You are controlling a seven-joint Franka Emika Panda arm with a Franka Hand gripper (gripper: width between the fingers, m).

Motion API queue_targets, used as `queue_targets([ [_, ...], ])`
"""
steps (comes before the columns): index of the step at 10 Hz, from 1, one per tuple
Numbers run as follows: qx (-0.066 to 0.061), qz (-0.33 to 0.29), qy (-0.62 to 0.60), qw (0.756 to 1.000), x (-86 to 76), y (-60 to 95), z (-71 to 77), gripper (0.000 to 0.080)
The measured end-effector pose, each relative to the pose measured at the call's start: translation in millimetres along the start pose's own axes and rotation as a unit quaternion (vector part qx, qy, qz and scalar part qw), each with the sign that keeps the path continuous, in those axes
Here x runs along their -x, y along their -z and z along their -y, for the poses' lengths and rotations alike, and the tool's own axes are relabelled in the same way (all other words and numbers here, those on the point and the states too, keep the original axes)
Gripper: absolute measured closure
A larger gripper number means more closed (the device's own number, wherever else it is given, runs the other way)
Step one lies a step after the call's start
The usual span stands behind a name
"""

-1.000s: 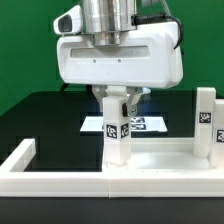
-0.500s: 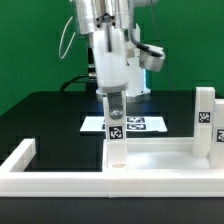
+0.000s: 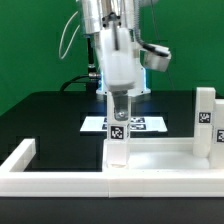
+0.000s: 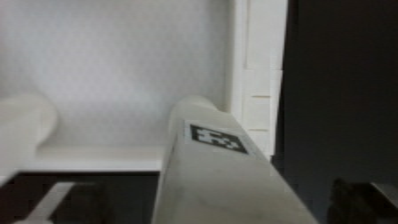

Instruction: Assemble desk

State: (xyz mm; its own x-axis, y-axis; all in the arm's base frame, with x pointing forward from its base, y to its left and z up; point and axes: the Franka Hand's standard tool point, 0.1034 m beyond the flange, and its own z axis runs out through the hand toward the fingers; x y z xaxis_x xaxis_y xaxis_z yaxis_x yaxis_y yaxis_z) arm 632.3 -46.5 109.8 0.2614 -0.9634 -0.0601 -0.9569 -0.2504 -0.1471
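The white desk top (image 3: 165,160) lies at the exterior view's front right, its rim facing up. My gripper (image 3: 120,104) points straight down and is open around a white square-section leg (image 3: 119,138) with a black-and-white tag. The leg stands upright at the top's near corner on the exterior view's left. A second leg (image 3: 205,122) stands upright at the top's right end. In the wrist view the first leg (image 4: 222,165) rises between my dark fingers (image 4: 32,200) over the top's white floor (image 4: 125,70) and rim.
A long white bar with an arm running back from its left end lies along the front on the exterior view's left. The marker board (image 3: 152,124) lies on the black table behind the desk top. A green wall stands behind.
My wrist has turned about its vertical axis from broadside to edge-on, and the jaws have opened around the leg. The leg stays upright at the same corner.
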Motion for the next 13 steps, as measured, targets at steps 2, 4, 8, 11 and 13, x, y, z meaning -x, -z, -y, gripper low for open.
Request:
queue_targets([
  [2, 0.003, 0.004, 0.137, 0.991, 5.5, -2.0, -4.7, 0.0151],
  [4, 0.003, 0.003, 0.209, 0.978, 3.1, -2.0, -5.3, 0.0151],
  [8, 0.024, -0.028, 0.425, 0.904, -0.9, 0.2, -0.5, 0.0204],
  [11, 0.024, -0.029, 0.397, 0.917, -1.0, 0.1, -0.6, 0.0477],
  [13, 0.022, -0.031, 0.324, 0.945, -2.1, -0.1, -1.2, 0.0512],
])
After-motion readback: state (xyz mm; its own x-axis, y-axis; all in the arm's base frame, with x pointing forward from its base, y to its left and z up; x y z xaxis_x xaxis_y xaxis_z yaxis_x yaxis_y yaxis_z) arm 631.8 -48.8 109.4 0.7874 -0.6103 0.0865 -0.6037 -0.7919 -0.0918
